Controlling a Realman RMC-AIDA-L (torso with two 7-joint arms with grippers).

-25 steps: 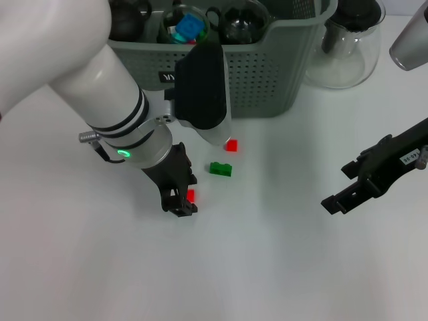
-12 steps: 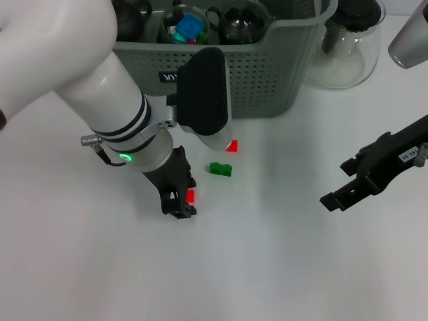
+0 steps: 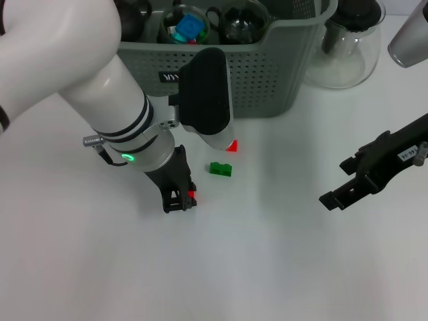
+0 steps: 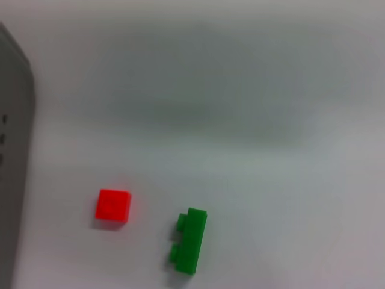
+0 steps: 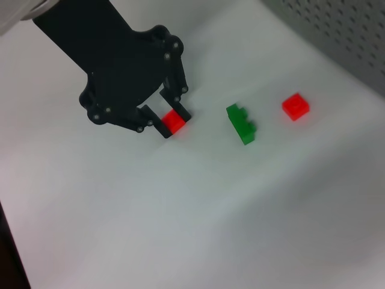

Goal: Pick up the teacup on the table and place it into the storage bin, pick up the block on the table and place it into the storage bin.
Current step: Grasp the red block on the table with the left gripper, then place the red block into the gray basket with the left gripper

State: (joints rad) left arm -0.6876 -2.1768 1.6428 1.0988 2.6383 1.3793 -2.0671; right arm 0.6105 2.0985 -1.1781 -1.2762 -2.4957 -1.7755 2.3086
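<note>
My left gripper (image 3: 180, 202) stands low on the white table, its fingers shut on a small red block (image 3: 192, 194). The right wrist view shows that block (image 5: 174, 120) pinched between the black fingertips. A green block (image 3: 221, 169) (image 4: 189, 241) lies just to the right of it. A second red block (image 3: 232, 146) (image 4: 113, 205) lies nearer the grey-green storage bin (image 3: 267, 73). My right gripper (image 3: 336, 184) hovers open and empty at the right. No teacup shows on the table.
Inside the bin sit dark round vessels, one holding a blue block (image 3: 189, 25). A clear glass pitcher (image 3: 348, 47) stands right of the bin, with a grey part of my right arm to its right. Bare table spreads in front.
The left gripper's fingers have drawn in around the red block, which is now more hidden. The arm shifted slightly. The right arm has barely moved.
</note>
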